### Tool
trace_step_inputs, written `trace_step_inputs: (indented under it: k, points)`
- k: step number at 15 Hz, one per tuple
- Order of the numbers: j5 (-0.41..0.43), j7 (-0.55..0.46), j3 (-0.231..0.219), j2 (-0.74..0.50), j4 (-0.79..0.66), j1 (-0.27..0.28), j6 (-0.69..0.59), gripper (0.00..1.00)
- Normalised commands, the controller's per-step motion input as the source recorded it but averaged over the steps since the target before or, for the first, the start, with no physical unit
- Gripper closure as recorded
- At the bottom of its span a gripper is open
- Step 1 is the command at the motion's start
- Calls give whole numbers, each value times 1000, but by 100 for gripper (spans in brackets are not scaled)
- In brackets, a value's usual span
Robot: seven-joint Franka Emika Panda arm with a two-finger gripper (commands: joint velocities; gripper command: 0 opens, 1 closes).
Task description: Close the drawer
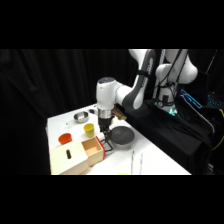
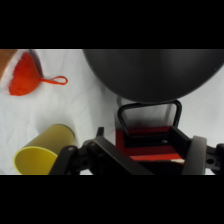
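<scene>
The side view takes in most of the white table (image 1: 155, 160): a pale wooden box (image 1: 67, 159) with a dark slot on its top lies near the table's front left corner, and the drawer (image 1: 93, 149) stands pulled out of it toward the table's middle, its brownish-orange inside open to view. The gripper (image 1: 105, 131) comes down from above and hangs right at the drawer's outer end, between the drawer and the round grey bowl (image 1: 121, 136) that sits just beside it. A yellow cup (image 1: 89, 130) stands behind the drawer, an orange-red thing (image 1: 65, 138) lies left of the cup, a small metal bowl (image 1: 81, 117) sits farther back, and metal tongs (image 1: 137, 161) lie toward the table's front. The wrist view shows none of the box, but it gives the drawer's end close up: the black wire loop handle (image 2: 149, 113) stands out from the drawer's front (image 2: 150, 145), which reads red and black here, and the loop's far side lies at the rim of the dark bowl (image 2: 155, 72) that fills the upper picture. The gripper's black linkage (image 2: 107, 157) rises at the bottom edge, just short of the drawer's front. The yellow cup (image 2: 45, 150) shows at lower left and another orange-red thing (image 2: 25, 75), with a thin loop, at upper left. The gripper is open.
</scene>
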Motion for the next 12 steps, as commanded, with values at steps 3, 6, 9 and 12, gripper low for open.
trace_step_inputs:
  k: [3,6,9,12]
  points:
    - [88,-15,-64,98,29,55,245,0]
    - [112,-37,-44,88,47,55,205,0]
    - [126,-68,-32,114,63,37,217,0]
    - [132,-103,-27,127,80,19,207,0]
